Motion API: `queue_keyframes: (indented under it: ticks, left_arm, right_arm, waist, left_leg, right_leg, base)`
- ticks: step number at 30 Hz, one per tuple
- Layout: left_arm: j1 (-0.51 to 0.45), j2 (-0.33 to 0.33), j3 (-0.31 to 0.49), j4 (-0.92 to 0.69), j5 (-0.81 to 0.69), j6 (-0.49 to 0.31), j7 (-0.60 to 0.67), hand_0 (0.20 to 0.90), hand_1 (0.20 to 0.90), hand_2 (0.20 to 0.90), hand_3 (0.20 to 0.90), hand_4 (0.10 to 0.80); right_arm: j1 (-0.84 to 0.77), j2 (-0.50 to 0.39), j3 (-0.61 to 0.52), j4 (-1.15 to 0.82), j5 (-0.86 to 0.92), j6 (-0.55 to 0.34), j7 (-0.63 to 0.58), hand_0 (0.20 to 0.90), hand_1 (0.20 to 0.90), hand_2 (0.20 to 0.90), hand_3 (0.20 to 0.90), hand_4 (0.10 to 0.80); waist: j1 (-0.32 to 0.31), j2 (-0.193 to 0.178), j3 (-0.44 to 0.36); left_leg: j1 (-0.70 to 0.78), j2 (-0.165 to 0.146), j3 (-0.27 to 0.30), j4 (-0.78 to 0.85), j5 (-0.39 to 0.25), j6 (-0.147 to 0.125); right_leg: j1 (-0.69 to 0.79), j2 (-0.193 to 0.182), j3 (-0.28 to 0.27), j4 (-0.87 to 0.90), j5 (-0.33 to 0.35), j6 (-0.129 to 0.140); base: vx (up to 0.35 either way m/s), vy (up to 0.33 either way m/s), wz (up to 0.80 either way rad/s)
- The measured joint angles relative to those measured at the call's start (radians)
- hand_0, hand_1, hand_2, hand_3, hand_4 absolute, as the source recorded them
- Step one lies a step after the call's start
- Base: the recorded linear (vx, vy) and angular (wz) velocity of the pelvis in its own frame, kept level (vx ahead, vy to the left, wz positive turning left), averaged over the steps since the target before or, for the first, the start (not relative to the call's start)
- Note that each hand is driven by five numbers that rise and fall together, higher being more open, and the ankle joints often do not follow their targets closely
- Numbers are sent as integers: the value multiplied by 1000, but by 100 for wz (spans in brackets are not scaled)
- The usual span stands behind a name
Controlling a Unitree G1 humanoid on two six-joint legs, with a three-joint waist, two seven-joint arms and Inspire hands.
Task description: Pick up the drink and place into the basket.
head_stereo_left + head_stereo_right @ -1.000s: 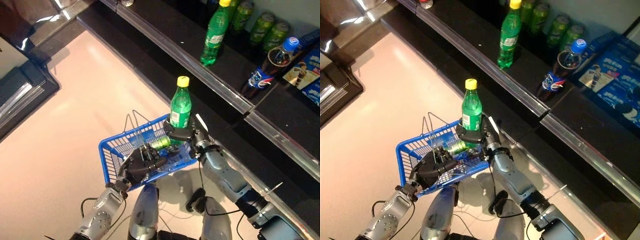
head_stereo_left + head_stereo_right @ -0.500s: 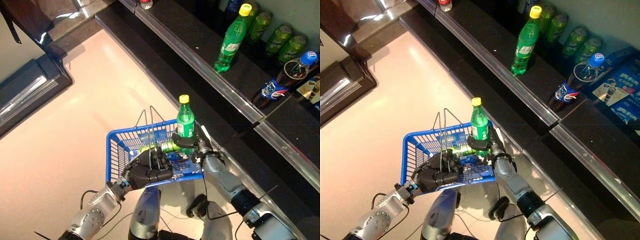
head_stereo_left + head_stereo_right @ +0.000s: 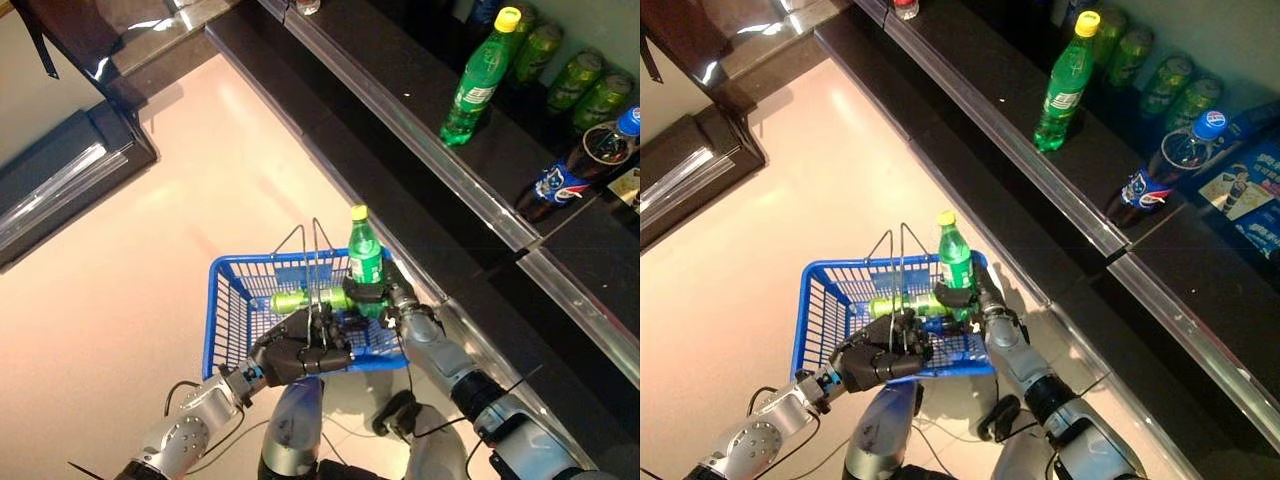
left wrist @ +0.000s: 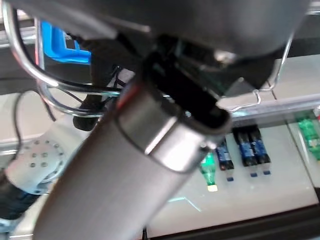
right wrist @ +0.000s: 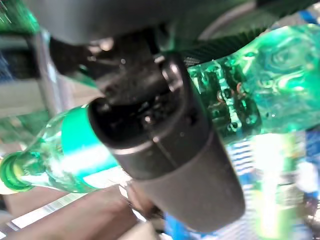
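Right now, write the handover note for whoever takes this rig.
Left hand: shut on the wire handles of the blue basket, carrying it above the floor.
Right hand: shut on the green bottle, held upright at the basket's far right corner.
Green cans already lie inside on their sides.
Done: drink picked up and brought to the basket.
Left: lower it in, let go, withdraw.

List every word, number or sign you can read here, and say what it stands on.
Green bottle in the right hand: label too blurred to read.
Shelf bottle, cola bottle, cans: labels too small to read.
Nothing else carries readable text.
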Motion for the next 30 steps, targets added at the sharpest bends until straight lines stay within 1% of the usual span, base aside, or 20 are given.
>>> queue_keyframes:
  ticks: [2,3,4,7,9,11,13,16,18,19,20,24,30]
  left_arm:
    - [-1,3,0,0,19,8,0,300,300,300,200,100]
    - [-1,3,0,0,19,8,0,300,300,300,200,100]
    - [-2,18,0,0,19,16,0,300,300,300,200,100]
    - [-3,22,4,0,19,27,-1,300,300,300,200,100]
    - [-7,18,13,-2,19,27,-3,300,300,300,200,100]
    - [-10,10,43,-37,19,27,-4,300,300,300,200,100]
    - [-10,10,61,-62,18,27,-13,300,300,300,200,100]
    - [-11,10,61,-82,19,30,-33,300,300,300,200,100]
    - [-11,10,49,-83,20,34,-33,300,300,300,200,100]
    - [-11,10,49,-83,20,34,-33,300,300,300,200,100]
    - [-13,9,41,-84,20,34,-33,300,300,300,200,100]
    - [-17,9,40,-84,20,34,-33,300,300,300,200,100]
    - [-20,13,35,-84,20,34,-33,300,300,300,200,100]
  right_arm:
    - [-12,-15,41,23,-59,20,46,300,300,300,200,100]
    - [-12,-15,41,23,-59,20,46,300,300,300,200,100]
    - [-13,-25,66,37,-108,24,86,300,300,300,200,100]
    - [-36,-51,111,37,-200,39,206,300,300,300,200,100]
    - [-38,-57,130,40,-242,42,246,300,300,300,200,100]
    - [-34,-64,188,49,-326,41,303,300,300,300,200,100]
    - [-25,-66,204,57,-356,36,319,300,300,300,200,100]
    - [-21,-80,204,63,-378,32,320,300,300,300,200,100]
    - [-11,-89,201,71,-420,-2,313,300,300,300,200,100]
    - [-11,-89,201,71,-420,-2,313,300,300,300,200,100]
    - [-3,-93,201,72,-466,-19,299,300,300,300,200,100]
    - [-4,-93,203,83,-554,-62,266,300,300,300,200,100]
    - [-3,-78,203,95,-554,-40,232,300,300,300,200,100]
  waist:
    - [8,0,0]
    - [8,0,0]
    - [18,0,0]
    - [29,0,0]
    - [37,4,-2]
    - [59,5,-3]
    - [66,5,-3]
    - [72,5,-3]
    - [69,5,-3]
    - [69,5,-3]
    - [65,5,-3]
    - [56,5,-3]
    - [56,5,-3]
  left_leg:
    - [-2,2,-6,-2,2,-2]
    - [-2,2,-6,-2,2,-2]
    - [-2,2,-8,-3,2,-2]
    - [-2,2,-17,-4,4,-6]
    - [-2,2,-21,-6,5,-8]
    - [-2,1,-26,-14,12,-9]
    - [-9,1,-33,-24,20,-8]
    - [-17,-1,-35,-24,21,-6]
    - [-19,-1,-35,-24,21,-6]
    - [-19,-1,-35,-24,21,-6]
    - [-20,-1,-35,-24,21,-6]
    - [-27,0,-34,-24,21,-6]
    - [-34,-3,-35,-23,21,-6]
  right_leg:
    - [1,0,-8,3,-4,-3]
    - [1,0,-8,3,-4,-3]
    - [1,-2,-11,11,-9,-4]
    - [2,-1,-16,15,-13,-7]
    - [3,-2,-17,15,-14,-7]
    - [4,-2,-23,16,-18,-7]
    - [3,-4,-37,15,-23,-13]
    - [-3,-5,-39,15,-22,-13]
    - [-6,-5,-39,15,-21,-10]
    - [-6,-5,-39,15,-21,-10]
    - [-8,-4,-39,15,-20,-8]
    - [-15,-4,-39,17,-19,-8]
    - [-19,-7,-41,17,-17,-6]
  base:
    - [-7,-27,8]
    - [-11,-60,5]
    - [-9,-58,4]
    - [-5,-57,6]
    - [-3,-19,2]
    - [-13,-38,8]
    - [-21,-27,16]
    - [-8,-5,4]
    - [-17,-6,0]
    - [0,0,0]
    - [-36,-2,-1]
    - [-21,3,0]
    - [-5,6,0]
